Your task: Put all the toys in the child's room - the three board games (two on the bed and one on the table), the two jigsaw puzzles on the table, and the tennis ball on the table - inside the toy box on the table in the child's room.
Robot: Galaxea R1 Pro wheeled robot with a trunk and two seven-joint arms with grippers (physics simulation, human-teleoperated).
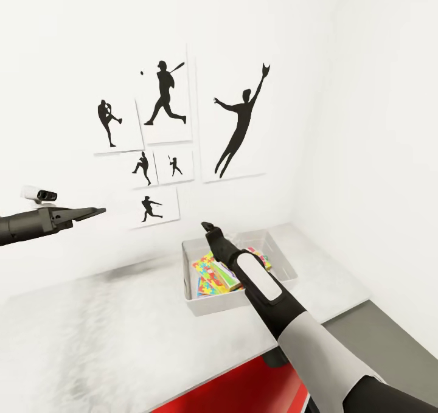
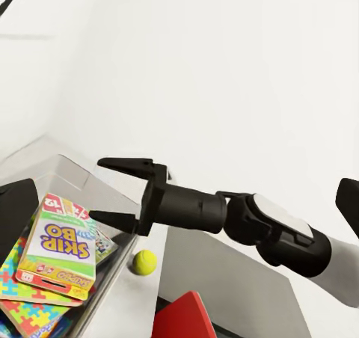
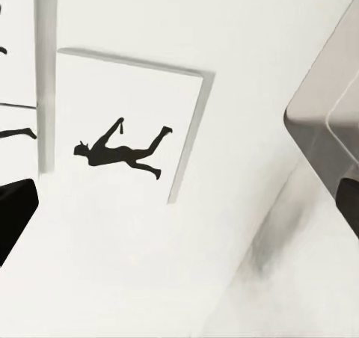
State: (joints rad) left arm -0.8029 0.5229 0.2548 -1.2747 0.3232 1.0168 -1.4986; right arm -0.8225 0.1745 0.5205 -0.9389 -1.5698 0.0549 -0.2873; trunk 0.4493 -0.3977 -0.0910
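Note:
The light-grey toy box (image 1: 219,303) sits on the pale table (image 1: 109,334) against the wall. Inside lie a jigsaw puzzle (image 1: 210,273) and stacked board games, topped by the white-red-yellow one (image 2: 60,248). The tennis ball (image 2: 144,262) rests on the table just outside the box's wall (image 2: 90,177). My right gripper (image 1: 210,227) hangs open and empty above the box; the left wrist view shows its fingers spread (image 2: 101,190). My left gripper (image 1: 97,210) is held high to the left, away from the box, with its fingers wide apart and nothing between them.
Black baseball-player silhouette pictures (image 1: 164,97) hang on the white wall behind the table. A lower dark grey-topped cabinet (image 1: 377,328) adjoins the table at the right. A red shape (image 1: 243,388) shows below the table's front edge.

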